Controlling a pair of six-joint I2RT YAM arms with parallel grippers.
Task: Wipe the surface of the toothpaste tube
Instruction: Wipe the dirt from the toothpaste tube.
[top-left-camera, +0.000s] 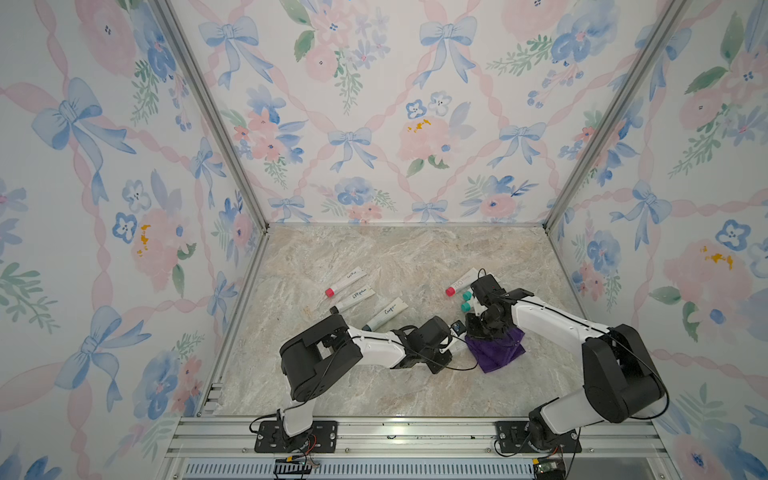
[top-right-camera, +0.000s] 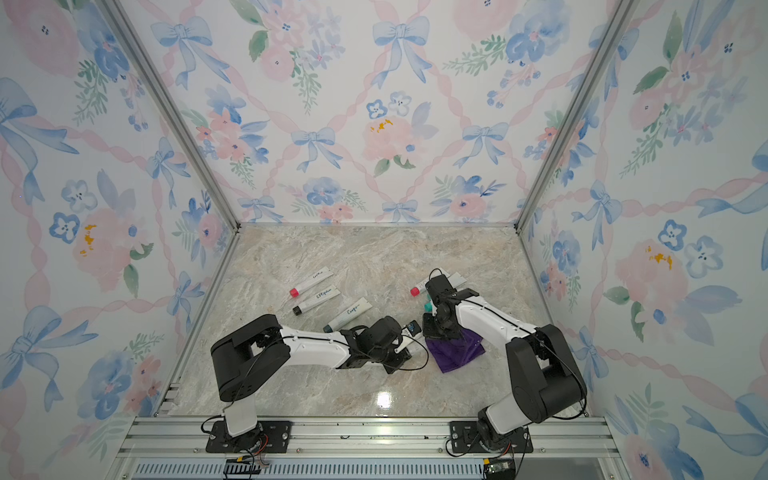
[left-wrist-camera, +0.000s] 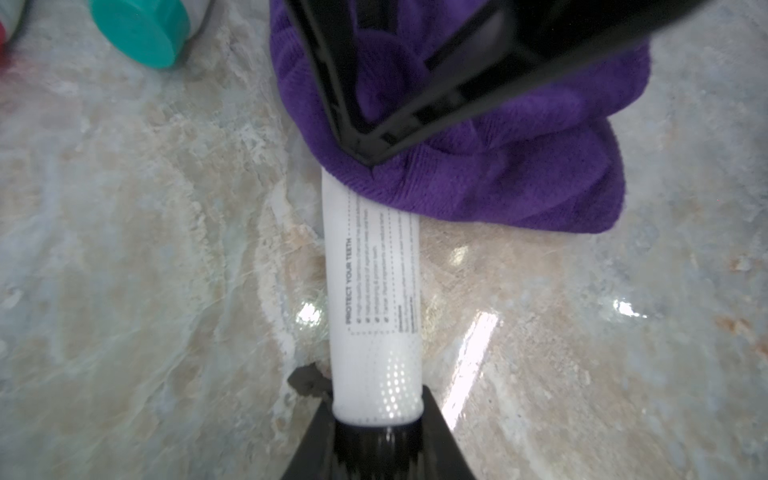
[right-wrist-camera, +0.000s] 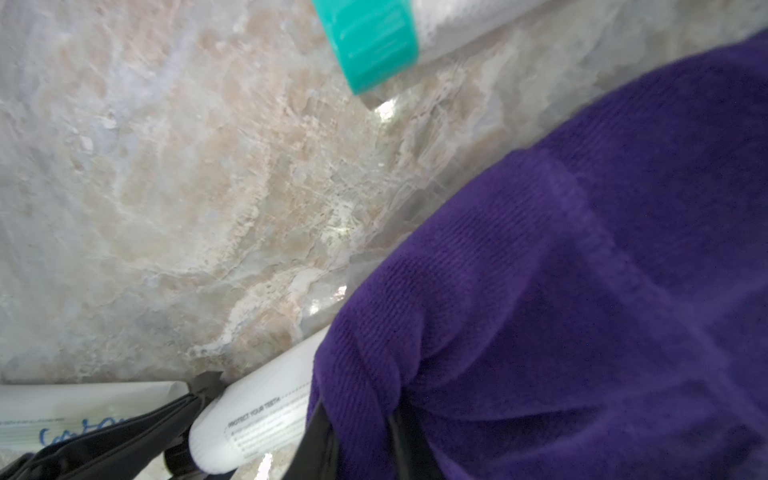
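The white toothpaste tube (left-wrist-camera: 374, 291), printed "PROTECT YOUR TEETH", lies low over the marble tabletop. My left gripper (left-wrist-camera: 377, 419) is shut on its cap end. A purple cloth (left-wrist-camera: 498, 187) covers the tube's far end, and my right gripper (right-wrist-camera: 361, 419) is part open around a fold of that cloth (right-wrist-camera: 582, 291). In the right wrist view the tube (right-wrist-camera: 257, 419) sticks out from under the cloth. In both top views the two grippers meet mid-table: the left gripper (top-left-camera: 451, 347) beside the right gripper (top-left-camera: 482, 332), over the cloth (top-left-camera: 498, 353) (top-right-camera: 457, 353). The arms hide most of the tube there.
Three more tubes lie in a row at the left: red-capped (top-left-camera: 347, 281), black-capped (top-left-camera: 353, 300), blue-capped (top-left-camera: 384, 314). Behind my right wrist lie a red-capped tube (top-left-camera: 461, 282) and two teal caps (top-left-camera: 467, 295) (top-left-camera: 465, 307); one teal cap (left-wrist-camera: 141, 29) is close to the cloth.
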